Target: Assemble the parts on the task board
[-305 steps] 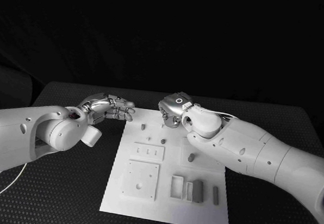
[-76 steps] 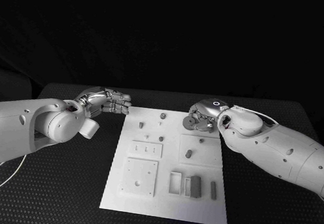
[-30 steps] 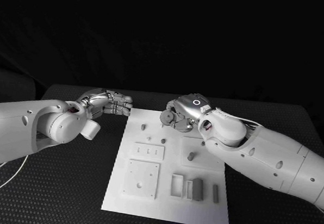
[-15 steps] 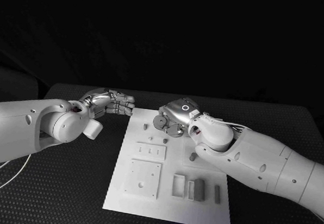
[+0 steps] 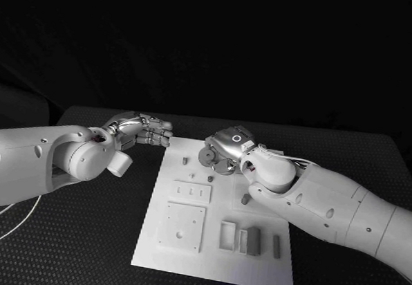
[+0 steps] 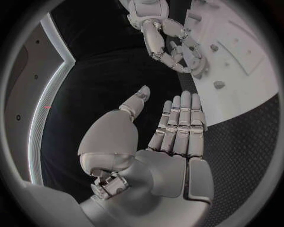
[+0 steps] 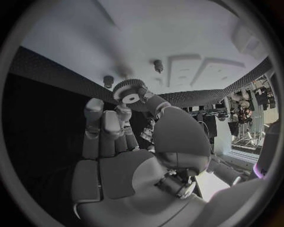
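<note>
The right robot hand (image 5: pixel 223 153) has come back over the far end of the task board (image 5: pixel 215 255) — a couple of seconds ago it was further off to the right side, and now it sits near the middle of that far end. It holds a small round gear (image 7: pixel 129 91) pinched between its thumb and fingertips (image 7: pixel 99 109). In the head view the gear (image 5: pixel 208 155) is held roughly flat, with its flat face turned up toward the head camera, so its middle hole points up toward the camera. It hangs just above the far end of the board, close to the little pegs (image 7: pixel 158 64) that stick up there. The left robot hand (image 5: pixel 145 130) has hardly moved at all. It floats over the black desk (image 5: pixel 74 239) just beside the board's far left corner, holding nothing — its fingers (image 6: pixel 177 124) lie straight and close together, with the thumb standing apart from them. Nearer the robot, the board carries flat plates (image 5: pixel 182 226) and some small upright blocks (image 5: pixel 251 239), which lie where they lay before.
</note>
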Controlling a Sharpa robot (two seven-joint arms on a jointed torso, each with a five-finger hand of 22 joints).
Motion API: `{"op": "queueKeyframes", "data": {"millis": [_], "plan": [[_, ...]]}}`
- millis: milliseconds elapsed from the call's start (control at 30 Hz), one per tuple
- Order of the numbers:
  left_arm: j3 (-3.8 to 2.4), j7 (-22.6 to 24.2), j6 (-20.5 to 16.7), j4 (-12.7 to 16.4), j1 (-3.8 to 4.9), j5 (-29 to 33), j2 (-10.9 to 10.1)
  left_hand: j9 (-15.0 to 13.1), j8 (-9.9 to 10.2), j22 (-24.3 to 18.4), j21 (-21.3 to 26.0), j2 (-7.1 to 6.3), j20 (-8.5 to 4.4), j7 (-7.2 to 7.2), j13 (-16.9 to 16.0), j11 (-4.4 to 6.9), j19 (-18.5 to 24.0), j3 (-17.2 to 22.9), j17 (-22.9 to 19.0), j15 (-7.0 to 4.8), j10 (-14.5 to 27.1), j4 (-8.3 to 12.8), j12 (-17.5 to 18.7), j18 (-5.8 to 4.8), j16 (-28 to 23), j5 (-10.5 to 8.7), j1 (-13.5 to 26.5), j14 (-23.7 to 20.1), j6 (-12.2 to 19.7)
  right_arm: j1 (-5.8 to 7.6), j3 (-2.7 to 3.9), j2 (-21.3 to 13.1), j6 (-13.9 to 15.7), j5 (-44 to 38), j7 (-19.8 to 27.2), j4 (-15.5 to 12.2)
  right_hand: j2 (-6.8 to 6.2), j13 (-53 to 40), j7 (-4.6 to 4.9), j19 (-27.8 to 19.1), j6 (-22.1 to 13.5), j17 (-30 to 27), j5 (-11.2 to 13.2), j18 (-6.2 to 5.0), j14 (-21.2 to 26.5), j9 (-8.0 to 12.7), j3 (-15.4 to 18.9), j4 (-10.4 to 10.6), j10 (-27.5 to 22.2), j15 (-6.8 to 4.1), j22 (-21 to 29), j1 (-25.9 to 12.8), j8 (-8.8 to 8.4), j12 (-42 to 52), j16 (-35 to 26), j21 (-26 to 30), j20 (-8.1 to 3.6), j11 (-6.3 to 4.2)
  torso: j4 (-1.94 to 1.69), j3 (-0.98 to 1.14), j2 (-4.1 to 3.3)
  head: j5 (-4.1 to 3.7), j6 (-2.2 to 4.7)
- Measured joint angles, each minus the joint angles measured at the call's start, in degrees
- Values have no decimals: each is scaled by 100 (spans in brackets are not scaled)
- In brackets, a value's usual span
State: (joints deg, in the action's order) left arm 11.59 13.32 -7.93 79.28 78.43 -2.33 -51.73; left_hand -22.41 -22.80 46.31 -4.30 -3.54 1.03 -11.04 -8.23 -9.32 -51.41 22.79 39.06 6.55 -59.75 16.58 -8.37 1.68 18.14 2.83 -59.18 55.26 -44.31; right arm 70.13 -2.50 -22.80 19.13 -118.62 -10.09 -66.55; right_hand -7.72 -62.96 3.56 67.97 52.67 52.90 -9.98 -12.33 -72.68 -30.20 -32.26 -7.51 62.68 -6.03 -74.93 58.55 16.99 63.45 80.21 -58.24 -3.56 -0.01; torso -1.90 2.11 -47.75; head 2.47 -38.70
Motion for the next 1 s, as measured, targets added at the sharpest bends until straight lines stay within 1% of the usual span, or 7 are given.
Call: {"op": "queueKeyframes", "data": {"millis": [167, 367, 1000], "plan": [[0, 0, 0, -4, 0, 0, 10, 0, 0, 0, 0, 0, 0, 0, 0, 0, 0, 0, 0, 0, 0, 0, 0, 0, 0, 0, 0, 0, 0, -13, 0, 70, 18, -13, 3, 81, 0, 6, -5, 0, 39, 0, 1, 0, 0, 0, 0, 0, 0, 0, 0, 0, 3, 0, 0, 0, 0, 0, 1, 5, 0, 1, 4], [0, 0, 2, -6, 0, 0, 22, 0, 0, 0, 0, 0, 0, 0, 1, 0, 0, 0, 5, 0, 0, 0, 0, 0, 0, 0, 0, 0, 0, -58, -1, 111, 29, -21, 8, 198, -6, 6, -5, 0, 39, 0, 5, 0, 0, -2, 1, -1, 0, 0, 0, 10, 15, 0, 0, 0, 1, 0, -1, 5, 0, -4, 7], [0, -3, 3, 0, 0, 0, 21, 4, 0, -4, 0, 0, 0, 0, 1, 0, 0, 0, 10, 0, 0, 0, 0, 0, 0, 0, 0, 0, 0, -62, -2, 182, 50, -27, 10, 357, 17, 23, -1, -7, 35, -5, -2, 0, 0, -8, 10, -9, 0, 0, 0, 48, 13, 0, 0, 0, 9, 0, 3, 2, 0, 12, -14]]}}
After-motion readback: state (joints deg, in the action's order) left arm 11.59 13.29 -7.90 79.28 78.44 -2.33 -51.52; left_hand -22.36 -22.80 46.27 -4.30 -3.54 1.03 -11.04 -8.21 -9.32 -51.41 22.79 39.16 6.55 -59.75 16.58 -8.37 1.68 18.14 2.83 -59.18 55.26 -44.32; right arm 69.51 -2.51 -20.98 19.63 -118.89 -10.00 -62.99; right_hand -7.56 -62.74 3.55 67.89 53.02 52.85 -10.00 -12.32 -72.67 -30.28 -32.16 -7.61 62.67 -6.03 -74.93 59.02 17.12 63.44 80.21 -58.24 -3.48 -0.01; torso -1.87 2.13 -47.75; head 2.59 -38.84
